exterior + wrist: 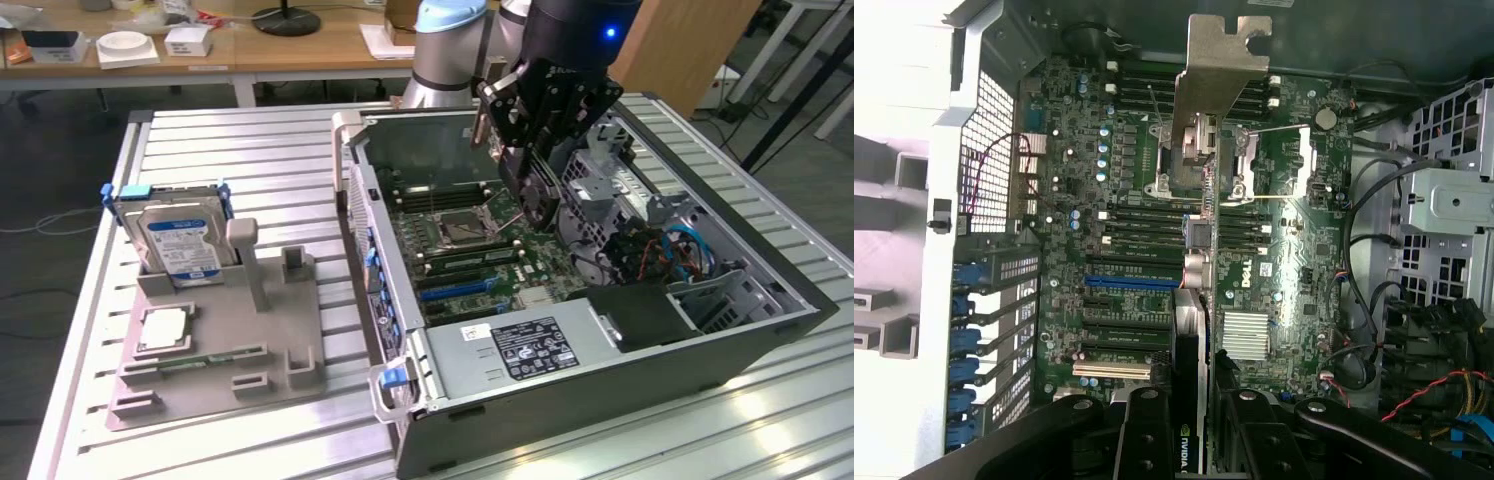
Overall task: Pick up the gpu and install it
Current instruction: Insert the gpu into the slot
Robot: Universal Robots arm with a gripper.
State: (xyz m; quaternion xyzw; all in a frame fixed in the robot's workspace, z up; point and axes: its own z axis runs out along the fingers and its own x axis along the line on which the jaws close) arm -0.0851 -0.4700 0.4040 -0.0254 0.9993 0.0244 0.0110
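A slatted metal table [240, 150] carries an open computer case [601, 410], lying on its side with the motherboard [534, 265] facing up. The arm's gripper [534, 150] hangs over the middle of that board, inside the case's outline. Well apart from the jaws, toward the exterior view's left, sits a grey fixture tray [214, 370] with a hard drive [180, 240] standing in it.

The jaws are closed narrowly on the gpu [537, 195], one finger on each flat face. The card hangs edge-down from them, above the board.

The exterior view gives the card's height: it reaches below the fingertips and looks clear of the board, though whether its lower edge touches cannot be told.

The wrist view looks down along the card. There the gpu [1192, 340] appears edge-on between the black fingers [1144, 440], and its metal bracket [1222, 70] juts out at the end far from the jaws. Under the card lies the motherboard [1294, 260]; a blue slot [1129, 283] lies just to one side of the card's line, and a small silver heatsink [1244, 333] just to the other.
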